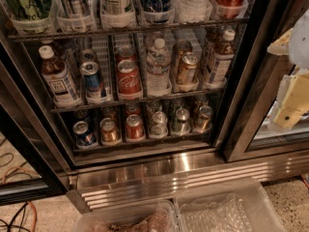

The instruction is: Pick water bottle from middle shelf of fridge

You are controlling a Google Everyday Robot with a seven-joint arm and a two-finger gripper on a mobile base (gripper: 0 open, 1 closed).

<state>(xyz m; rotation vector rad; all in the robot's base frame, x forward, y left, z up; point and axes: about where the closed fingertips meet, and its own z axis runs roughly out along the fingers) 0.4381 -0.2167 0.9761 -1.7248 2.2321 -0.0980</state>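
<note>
The water bottle [158, 67], clear and ribbed with a white cap, stands upright in the middle of the middle shelf [140, 99], a dark wire rack with clear lane trays. The fridge [183, 175] is open in front of me, its steel base grille below. A red cola can [128, 76] stands just left of the bottle and a bronze can [186, 67] just right. My gripper [289, 105], pale yellow and white, shows at the right edge in front of the neighbouring glass door, well to the right of the bottle and apart from it.
Brown-liquid bottles [58, 79] [219, 59] stand at both ends of the middle shelf, with a blue can [94, 81]. Short cans [134, 127] fill the rack below. A dark door frame [251, 105] separates gripper and shelf. Clear plastic bins [227, 209] sit on the floor; cables [17, 211] lie at left.
</note>
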